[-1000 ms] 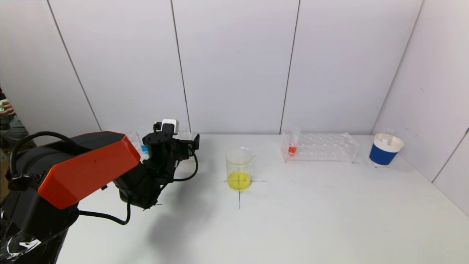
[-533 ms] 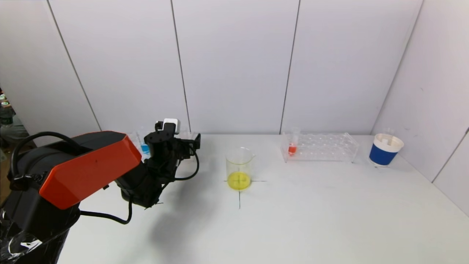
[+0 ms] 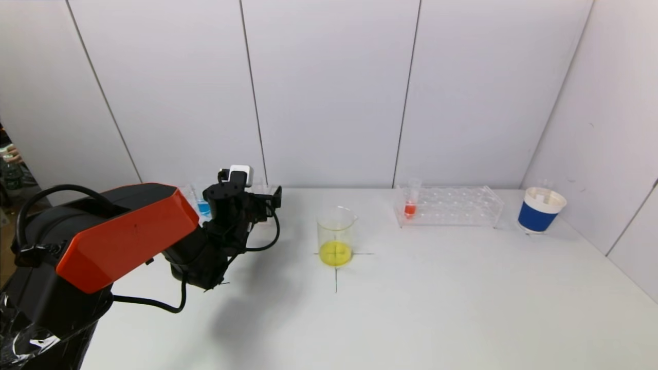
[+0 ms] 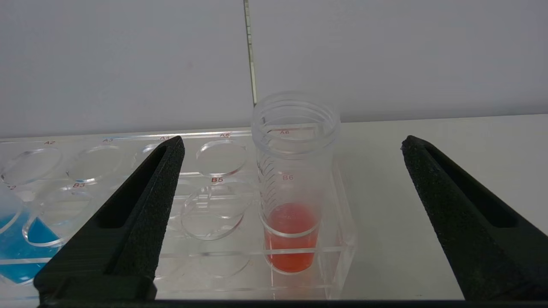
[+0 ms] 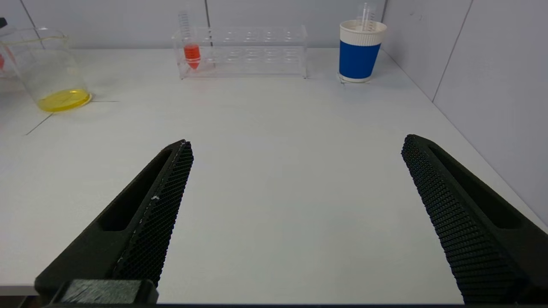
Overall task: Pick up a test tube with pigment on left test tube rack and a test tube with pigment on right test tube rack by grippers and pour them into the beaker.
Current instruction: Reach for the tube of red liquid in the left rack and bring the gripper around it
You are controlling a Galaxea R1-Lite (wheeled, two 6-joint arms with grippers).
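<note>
Now left gripper (image 4: pixel 291 143) spread wide at left rack (image 4: pixel 342 239), seemingly flanking red-pigment tube (image 4: pixel 293 205); right gripper (image 5: pixel 295 145) parked wide.

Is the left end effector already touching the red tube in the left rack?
Apart. The left wrist view shows the left end effector open, with clear gaps between both fingers and the red tube.

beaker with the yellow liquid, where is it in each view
Head view: beaker at the table's middle, on a black cross mark, between the two racks.
Left wrist view: not in it.
Right wrist view: at the far corner, well beyond the open right gripper.
Shared landmark: the right rack's red tube.
</note>
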